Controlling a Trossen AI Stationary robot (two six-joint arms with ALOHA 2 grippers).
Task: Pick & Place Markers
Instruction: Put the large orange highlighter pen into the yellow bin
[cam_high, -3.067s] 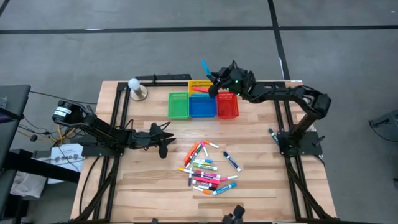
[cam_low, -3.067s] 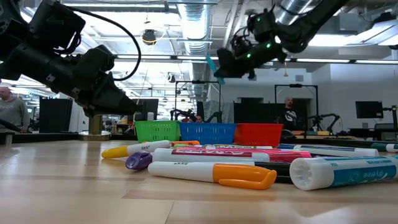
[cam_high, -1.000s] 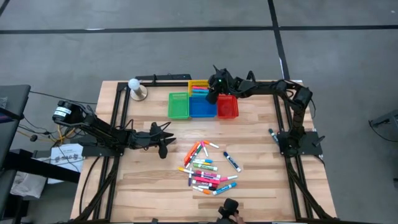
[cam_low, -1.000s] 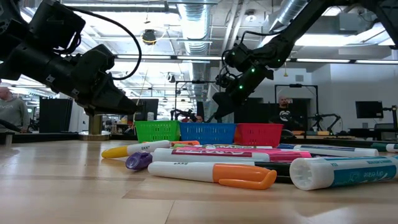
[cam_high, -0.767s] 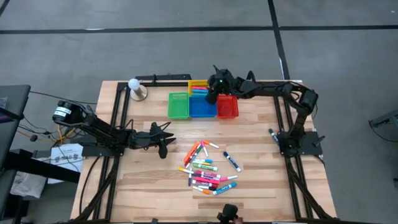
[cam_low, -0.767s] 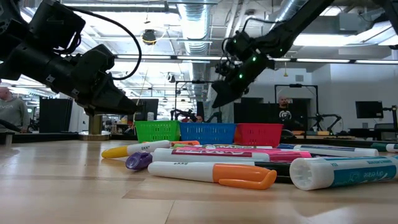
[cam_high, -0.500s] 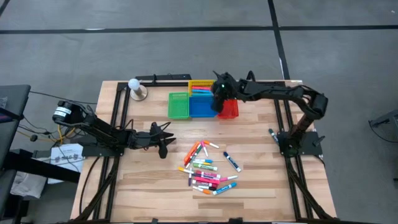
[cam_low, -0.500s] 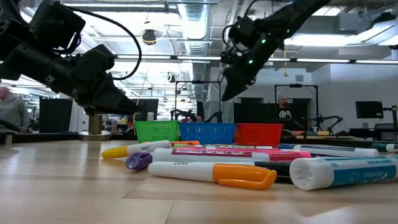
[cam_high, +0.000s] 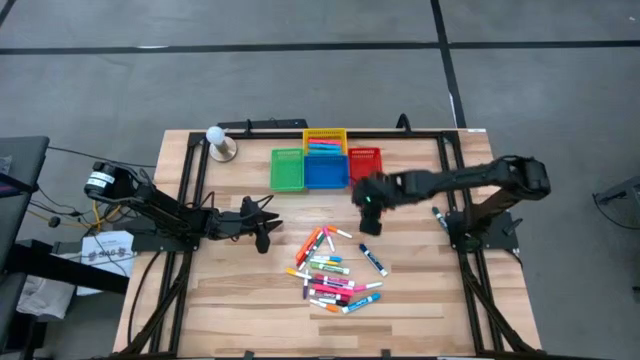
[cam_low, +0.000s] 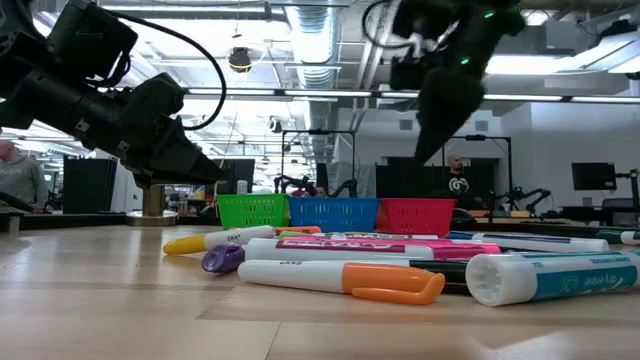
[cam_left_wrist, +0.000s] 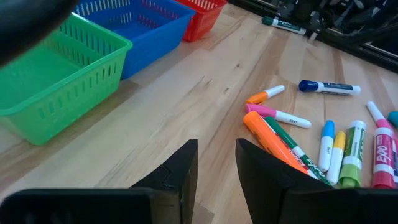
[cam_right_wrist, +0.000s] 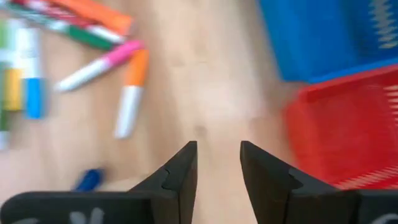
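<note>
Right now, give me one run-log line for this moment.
right gripper: empty, between baskets and markers | left gripper: empty, left of markers | yellow basket: holds markers

Markers lie on tabletop up front; green basket, blue basket, red basket behind; both arms overhead.

markers blurred, red basket cut off by edge
</note>
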